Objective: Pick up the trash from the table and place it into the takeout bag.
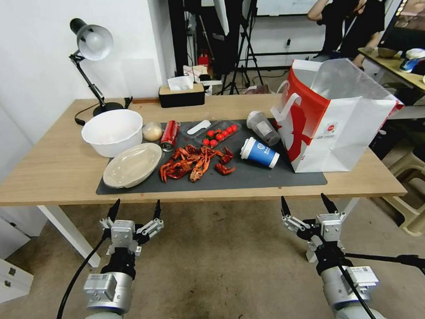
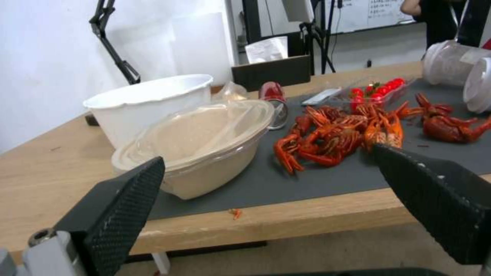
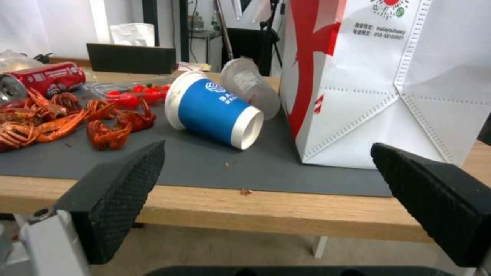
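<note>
On the table (image 1: pixel 59 169) a dark mat (image 1: pixel 269 178) holds the trash: a beige oval bowl (image 1: pixel 132 165) (image 2: pixel 205 142), a small beige ball (image 1: pixel 152 131), a red soda can (image 1: pixel 170 135) (image 3: pixel 46 78), a clear plastic cup (image 1: pixel 263 128) (image 3: pixel 251 86) and a blue paper cup (image 1: pixel 259 152) (image 3: pixel 215 109), both cups on their sides. The takeout bag (image 1: pixel 341 122) (image 3: pixel 399 76) stands open at the mat's right end. My left gripper (image 1: pixel 136 209) (image 2: pixel 266 161) is held open in front of the front edge, facing the beige bowl. My right gripper (image 1: pixel 304 205) (image 3: pixel 268 149) is open too, facing the blue cup and bag.
A big white bowl (image 1: pixel 112 132) stands behind the beige bowl. Red crayfish shells (image 1: pixel 196 162) and a tray of tomatoes (image 1: pixel 219 132) lie mid-mat. A tissue box (image 1: pixel 181 94) and desk lamp (image 1: pixel 91 47) sit at the back. A stool (image 1: pixel 415 189) stands right of the table.
</note>
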`<state>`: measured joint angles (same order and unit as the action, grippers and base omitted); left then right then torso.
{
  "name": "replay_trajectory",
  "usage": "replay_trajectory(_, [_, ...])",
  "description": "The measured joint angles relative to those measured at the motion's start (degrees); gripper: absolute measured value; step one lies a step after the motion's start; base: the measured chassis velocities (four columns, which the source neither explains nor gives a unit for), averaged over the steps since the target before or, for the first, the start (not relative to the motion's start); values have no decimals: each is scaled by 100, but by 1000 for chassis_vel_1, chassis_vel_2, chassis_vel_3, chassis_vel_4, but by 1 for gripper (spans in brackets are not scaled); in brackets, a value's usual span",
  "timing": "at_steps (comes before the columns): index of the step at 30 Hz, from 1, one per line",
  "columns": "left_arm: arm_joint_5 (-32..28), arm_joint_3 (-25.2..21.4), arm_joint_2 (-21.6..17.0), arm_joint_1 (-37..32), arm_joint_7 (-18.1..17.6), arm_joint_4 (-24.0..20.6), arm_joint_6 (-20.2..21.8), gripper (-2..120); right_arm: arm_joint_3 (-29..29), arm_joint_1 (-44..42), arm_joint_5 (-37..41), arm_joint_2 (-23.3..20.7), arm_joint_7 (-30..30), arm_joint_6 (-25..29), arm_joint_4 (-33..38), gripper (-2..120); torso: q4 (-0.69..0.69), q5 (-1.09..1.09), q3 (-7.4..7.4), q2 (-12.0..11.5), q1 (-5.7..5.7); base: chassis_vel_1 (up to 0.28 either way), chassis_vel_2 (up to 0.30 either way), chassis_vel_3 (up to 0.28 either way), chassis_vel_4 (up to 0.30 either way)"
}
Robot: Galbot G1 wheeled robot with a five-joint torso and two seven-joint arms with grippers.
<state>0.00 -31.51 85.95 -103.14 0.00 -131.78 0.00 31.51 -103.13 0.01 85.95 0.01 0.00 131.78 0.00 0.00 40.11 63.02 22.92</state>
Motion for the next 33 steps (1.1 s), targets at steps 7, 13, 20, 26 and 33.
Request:
replay_trajectory(7, [0,0,0,0,0,0,0,100,0,0,0,0,0,0,0,100,0,0,0,0,0,0,0,0,0])
replay_trajectory(13, [0,0,0,0,0,0,0,100,0,0,0,0,0,0,0,100,0,0,0,0,0,0,0,0,0])
replay_trajectory(20, [-207,24,-75,-5,-173,-73,72,100,1,-62,-3,100,-204,-151,82,100,2,-1,0,0,0,0,0,0,0])
replay_trajectory(26, [-1364,164,-510,-45,-1160,-610,506,100,-31,-380,-46,606,-1242,-888,497,100,-1,-2,0,0,0,0,0,0,0])
replay_trajectory(33, [-1629,257,-602,-85,-1266,-682,612,100,10,-403,-86,618,-1353,-897,513,100,0,-1,0,0,0,0,0,0,0])
